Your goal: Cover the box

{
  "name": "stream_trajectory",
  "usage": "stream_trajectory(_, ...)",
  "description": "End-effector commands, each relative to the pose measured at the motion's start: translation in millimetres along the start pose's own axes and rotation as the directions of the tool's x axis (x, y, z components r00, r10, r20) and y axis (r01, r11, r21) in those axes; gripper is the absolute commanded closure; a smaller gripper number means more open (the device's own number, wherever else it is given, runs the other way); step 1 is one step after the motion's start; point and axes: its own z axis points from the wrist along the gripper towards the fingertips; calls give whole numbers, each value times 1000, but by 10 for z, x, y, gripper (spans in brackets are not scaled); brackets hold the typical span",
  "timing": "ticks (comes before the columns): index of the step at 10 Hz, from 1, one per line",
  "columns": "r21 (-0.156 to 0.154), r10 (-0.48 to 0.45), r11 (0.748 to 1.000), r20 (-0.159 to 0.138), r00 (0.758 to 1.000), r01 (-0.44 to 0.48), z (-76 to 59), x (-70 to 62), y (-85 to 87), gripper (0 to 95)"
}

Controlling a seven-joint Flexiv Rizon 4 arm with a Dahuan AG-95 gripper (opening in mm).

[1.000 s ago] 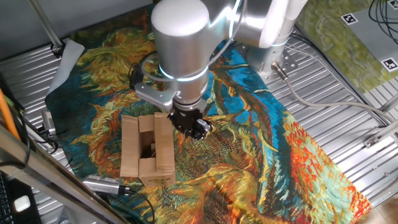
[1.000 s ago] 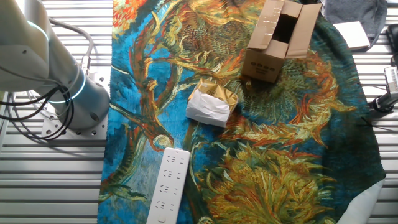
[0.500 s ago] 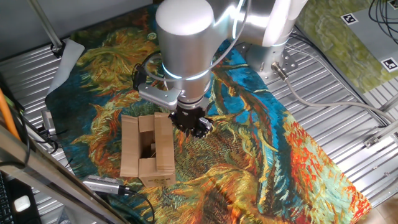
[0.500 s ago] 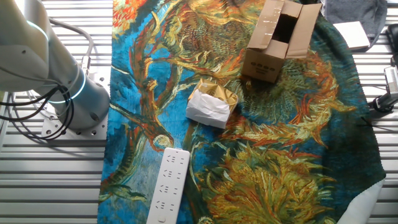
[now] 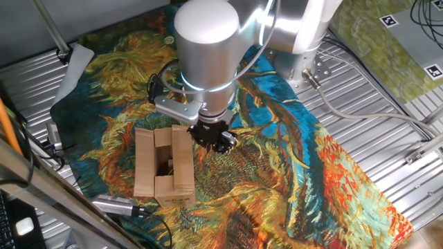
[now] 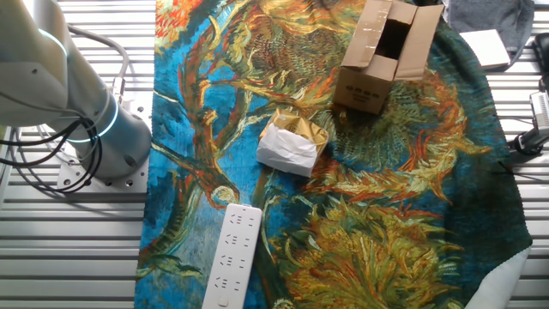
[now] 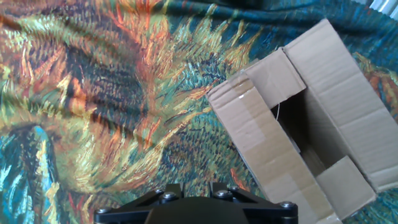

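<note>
On the cloth [image 5: 291,159], box [image 5: 163,166] upright, opening skyward

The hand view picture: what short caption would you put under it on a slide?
Looking down from the robot's hand at an open cardboard box, flaps spread, on a colourful painted cloth.

Since the earliest picture the arm [image 5: 208,55] has shifted slightly toward the right of the frame in one fixed view, most of it in the first half second. The gripper [image 5: 211,135] has stayed in place; its fingers are too dark to judge.
</note>
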Motion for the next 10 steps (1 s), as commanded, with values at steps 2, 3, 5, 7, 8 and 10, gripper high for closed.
stream_trajectory(2, -4, 6, 1000, -3, 1000, -6, 4, -10, -1, 760)
stream_trajectory(3, -16, 14, 1000, 5, 1000, -14, 4, -10, -1, 760)
stream_trajectory(5, -11, 74, 997, -8, 997, -74, 4, -10, -1, 760)
stream_trajectory(7, 9, 115, 993, -24, 993, -115, 4, -10, -1, 760)
stream_trajectory(8, 8, 142, 990, -17, 990, -142, 4, -10, -1, 760)
stream_trajectory(10, 10, 173, 985, -14, 985, -173, 4, -10, -1, 760)
